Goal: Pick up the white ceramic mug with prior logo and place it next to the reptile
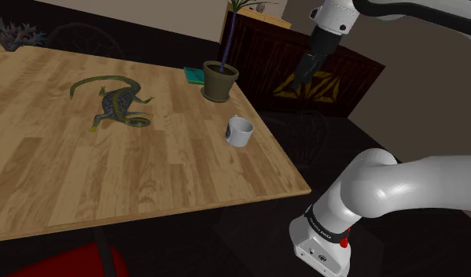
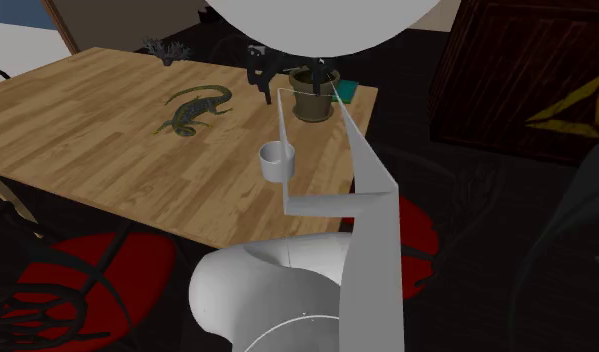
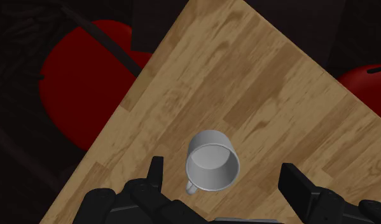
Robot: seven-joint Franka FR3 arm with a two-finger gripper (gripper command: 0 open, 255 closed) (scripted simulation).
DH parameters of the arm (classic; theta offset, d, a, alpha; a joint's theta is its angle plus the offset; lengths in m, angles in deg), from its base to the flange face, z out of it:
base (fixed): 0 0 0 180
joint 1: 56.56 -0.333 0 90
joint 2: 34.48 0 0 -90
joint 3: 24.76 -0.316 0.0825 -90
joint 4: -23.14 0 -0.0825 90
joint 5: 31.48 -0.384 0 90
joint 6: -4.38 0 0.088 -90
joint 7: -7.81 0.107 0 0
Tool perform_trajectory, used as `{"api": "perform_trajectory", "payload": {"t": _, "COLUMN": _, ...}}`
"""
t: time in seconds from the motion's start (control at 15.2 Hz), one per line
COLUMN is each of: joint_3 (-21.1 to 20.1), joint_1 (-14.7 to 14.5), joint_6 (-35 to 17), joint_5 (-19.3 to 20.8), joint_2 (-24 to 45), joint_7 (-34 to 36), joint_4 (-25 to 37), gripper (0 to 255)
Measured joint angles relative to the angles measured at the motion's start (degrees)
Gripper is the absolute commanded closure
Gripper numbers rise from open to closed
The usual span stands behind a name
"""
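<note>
A white mug (image 1: 240, 131) stands upright on the wooden table (image 1: 147, 173), close to the edge nearest the stand. In the second exterior view the mug (image 2: 277, 162) is near the table's right edge. A green and yellow lizard figure (image 1: 115, 101) lies further in on the table, well apart from the mug; the lizard (image 2: 195, 110) appears again in the second exterior view. My black gripper (image 1: 295, 79) hangs high above the table edge, off the mug. Looking down, the gripper (image 3: 226, 179) is open, and the mug (image 3: 212, 160) sits far below between the fingers, untouched.
A potted plant (image 1: 220, 81) stands behind the mug, with a teal book (image 1: 194, 75) beside it. A dark spiky plant (image 1: 13, 35) sits at the far corner. A dark cabinet (image 1: 328, 75) stands beyond the table. Red seats (image 3: 81, 89) lie below the table.
</note>
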Motion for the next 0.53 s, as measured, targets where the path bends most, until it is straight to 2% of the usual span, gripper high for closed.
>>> {"api": "perform_trajectory", "payload": {"t": 0.2, "joint_3": -0.4, "joint_1": -0.3, "joint_6": -1.7, "joint_5": -0.3, "joint_2": 1.6, "joint_7": 0.5, "joint_4": -0.6, "gripper": 0}}
{"api": "perform_trajectory", "payload": {"t": 0.53, "joint_3": -1.6, "joint_1": -1.5, "joint_6": -9.5, "joint_5": -1.0, "joint_2": 7.6, "joint_7": 2.0, "joint_4": -4.5, "gripper": 0}}
